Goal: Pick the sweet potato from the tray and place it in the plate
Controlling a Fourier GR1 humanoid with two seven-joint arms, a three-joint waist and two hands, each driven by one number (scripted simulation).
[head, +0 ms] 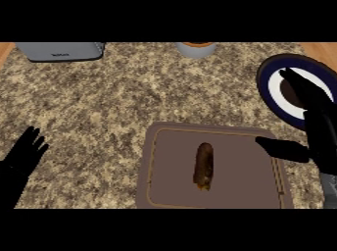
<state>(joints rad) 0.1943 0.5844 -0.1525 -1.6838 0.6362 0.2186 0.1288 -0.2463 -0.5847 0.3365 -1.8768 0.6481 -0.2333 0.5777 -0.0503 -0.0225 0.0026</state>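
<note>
A long brown sweet potato (pixel 203 165) lies lengthwise in the middle of the grey-brown tray (pixel 164 191) at the counter's front. At the right stands a dark blue plate (pixel 267 81) with a white ring around a dark centre, partly covered by my right hand (pixel 324 128). That hand is open, its fingers stretched up over the plate and its thumb pointing left over the tray's right edge, a short way right of the sweet potato. My left hand (pixel 23 154) rests open at the lower left, fingers up, well away from the tray.
A grey toaster (pixel 59 51) sits at the back left edge. A grey cup-like container (pixel 196 48) stands at the back centre. Wooden surface shows at the far left and right corners beyond the speckled counter.
</note>
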